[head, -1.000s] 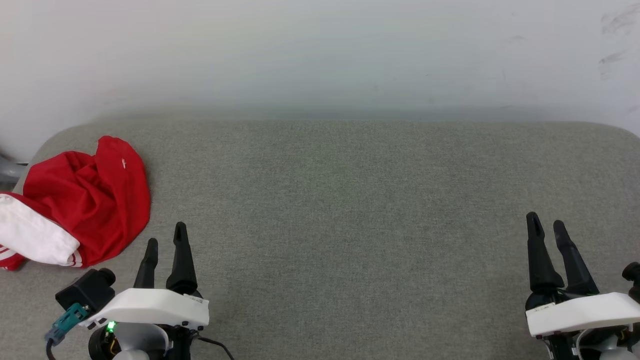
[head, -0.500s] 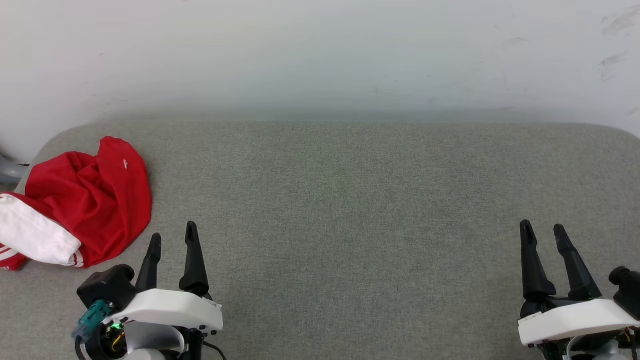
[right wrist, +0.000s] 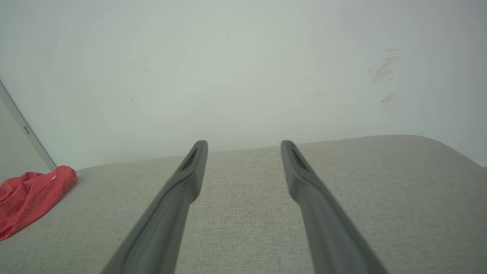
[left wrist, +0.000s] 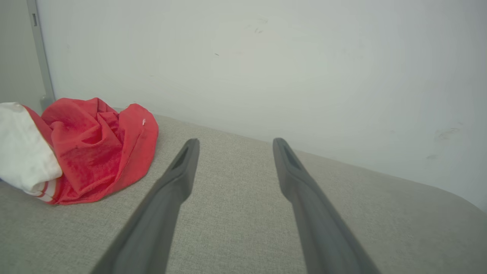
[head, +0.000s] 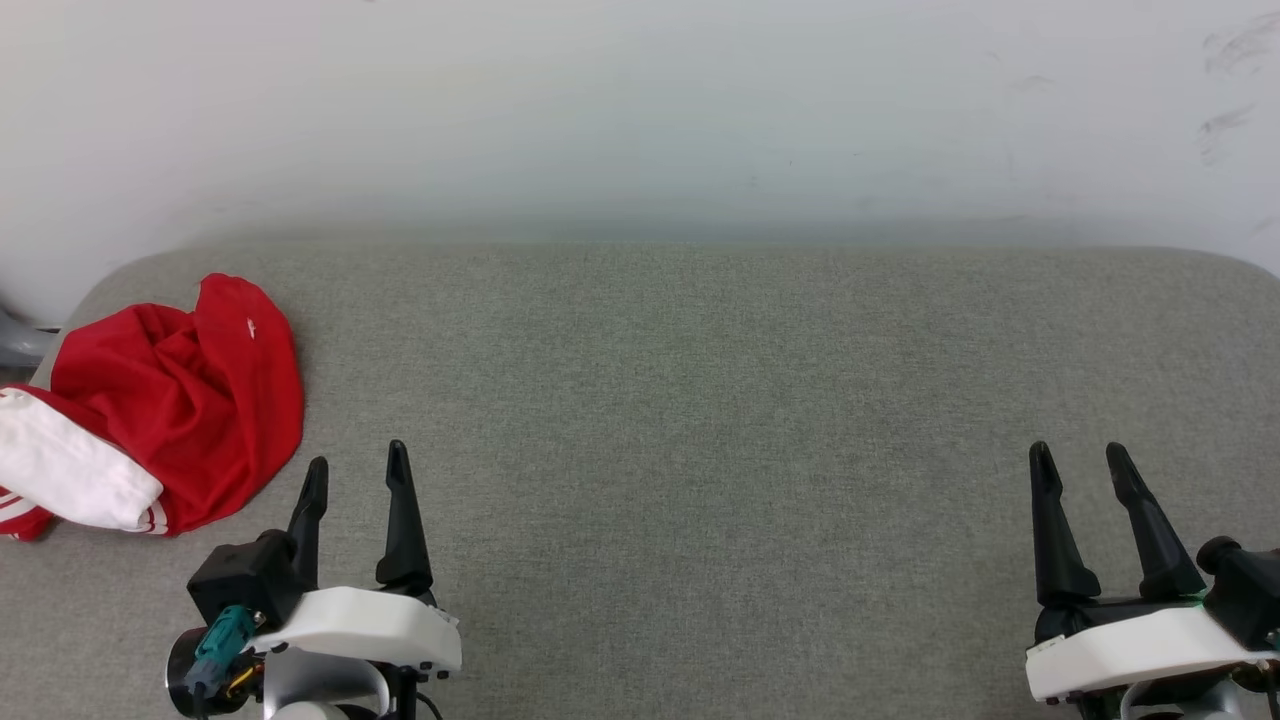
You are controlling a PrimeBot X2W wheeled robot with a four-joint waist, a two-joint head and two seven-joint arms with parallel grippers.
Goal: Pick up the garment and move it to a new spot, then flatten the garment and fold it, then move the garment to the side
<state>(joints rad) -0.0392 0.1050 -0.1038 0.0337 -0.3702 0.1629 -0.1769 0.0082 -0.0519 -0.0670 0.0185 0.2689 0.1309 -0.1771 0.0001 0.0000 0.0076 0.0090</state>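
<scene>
Surface (head: 700, 400) grey fabric, scuffed white wall (head: 640, 100) behind; garment (head: 190, 400) crumpled at left; left end effector (head: 357, 455), right end effector (head: 1077, 448) wide.

No legible text.
One tiny white mark (head: 249, 326) on the crumpled red garment (head: 190, 400), ahead and to the left of the left gripper (head: 357, 455), too small to read.

Shirt (head: 180, 400) soft crumpled red cloth, faint sheen, its sleeve (head: 70, 475) matt white cloth; table (head: 700, 420) topped with coarse matt grey woven fabric; wall (head: 640, 110) smooth matt pale paint, scuffed; left pincer (head: 357, 455) and right pincer (head: 1077, 448) both smooth matt dark plastic by the look, shells (head: 360, 625) behind them smooth white plastic.
</scene>
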